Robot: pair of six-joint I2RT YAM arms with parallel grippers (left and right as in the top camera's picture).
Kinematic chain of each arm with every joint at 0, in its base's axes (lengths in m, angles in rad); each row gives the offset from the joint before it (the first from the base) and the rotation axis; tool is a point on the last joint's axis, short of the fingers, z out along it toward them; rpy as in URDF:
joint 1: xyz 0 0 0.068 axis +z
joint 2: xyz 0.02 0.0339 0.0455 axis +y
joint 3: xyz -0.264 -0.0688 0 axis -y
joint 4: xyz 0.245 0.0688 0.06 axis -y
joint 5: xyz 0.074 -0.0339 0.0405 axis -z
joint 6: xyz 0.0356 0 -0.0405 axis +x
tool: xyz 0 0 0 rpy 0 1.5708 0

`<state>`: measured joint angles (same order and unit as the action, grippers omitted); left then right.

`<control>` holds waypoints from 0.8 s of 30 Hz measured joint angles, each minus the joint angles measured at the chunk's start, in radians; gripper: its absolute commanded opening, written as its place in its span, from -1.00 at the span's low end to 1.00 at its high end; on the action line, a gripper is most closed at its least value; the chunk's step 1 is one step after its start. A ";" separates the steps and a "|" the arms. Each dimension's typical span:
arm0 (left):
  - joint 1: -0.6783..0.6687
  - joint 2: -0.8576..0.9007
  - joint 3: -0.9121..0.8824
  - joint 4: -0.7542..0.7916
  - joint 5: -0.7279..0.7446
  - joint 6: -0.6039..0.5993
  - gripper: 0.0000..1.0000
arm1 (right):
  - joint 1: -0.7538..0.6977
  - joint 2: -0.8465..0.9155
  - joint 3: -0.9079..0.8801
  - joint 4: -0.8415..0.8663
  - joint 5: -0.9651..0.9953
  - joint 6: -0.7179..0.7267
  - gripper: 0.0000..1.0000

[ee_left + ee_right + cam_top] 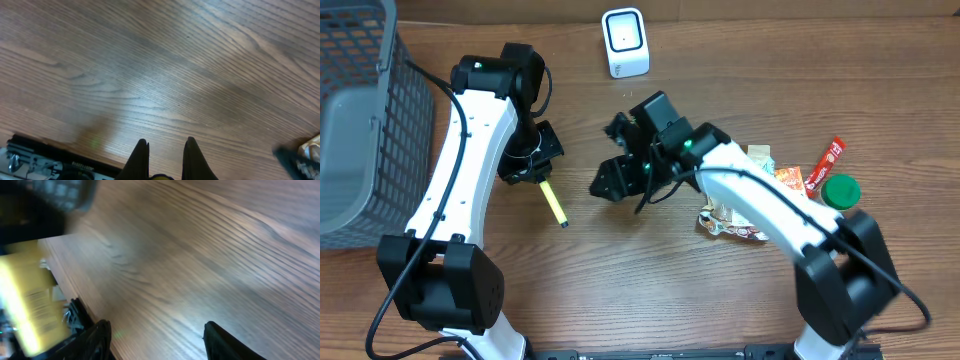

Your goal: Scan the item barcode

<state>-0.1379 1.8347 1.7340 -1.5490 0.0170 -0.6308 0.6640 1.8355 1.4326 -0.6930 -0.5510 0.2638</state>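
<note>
**Inspector:** Wooden table [620, 290] noted as the work surface, with a basket [360, 60] well off to the outer side of the left pincer [538, 176]. Where was the item?

**Assessor:** A yellow stick [554, 205] was pinched in the left pincer. Most of its length jutted past the fingertips. The left wrist view showed the fingers [141, 160] pressed together on a sliver of yellow. The stick cleared the table.

**Inspector:** The other arm?

**Assessor:** The right pincer [613, 153] stood spread near the stick, with nothing between its fingers [97, 340]. Its own view caught the stick, blurred, to the left of those fingers, with a printed face showing. No barcode could be made out.

**Inspector:** And the scanner?

**Assessor:** The scanner [624, 42] stood upright, well apart from the left pincer and the stick, and somewhat nearer the right pincer.

**Inspector:** Step in hand?

**Assessor:** In my judgement, a handover. The item was secured but not yet before the scanner. The next move called for bringing the right pincer to the stick for a handover, then turning the stick so the print met the window. A handover to the spread right pincer looked likely but unconfirmed. A thin stick may twist in the grip.
</note>
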 measured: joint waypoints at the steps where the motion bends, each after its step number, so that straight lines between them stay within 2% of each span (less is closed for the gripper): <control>1: 0.000 0.000 0.000 -0.002 -0.003 -0.001 -0.92 | 0.016 -0.017 0.003 0.001 0.016 -0.001 0.21; 7: 0.000 0.015 0.000 -0.031 -0.007 -0.007 -0.92 | 0.127 -0.052 0.008 0.003 0.171 -0.003 0.21; 13: 0.000 0.101 0.000 -0.047 -0.007 -0.007 -0.92 | 0.213 -0.052 0.008 0.011 0.272 -0.018 0.21; 19: 0.000 0.136 0.000 -0.037 -0.007 -0.007 -0.92 | 0.220 -0.052 0.008 0.029 0.294 -0.025 0.11; 24: 0.000 0.136 0.000 -0.029 -0.002 -0.007 -0.92 | 0.220 -0.052 0.008 0.034 0.294 -0.025 0.09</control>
<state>-0.1379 1.9705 1.7344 -1.5784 0.0147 -0.6376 0.8841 1.7832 1.4406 -0.6586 -0.2569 0.2390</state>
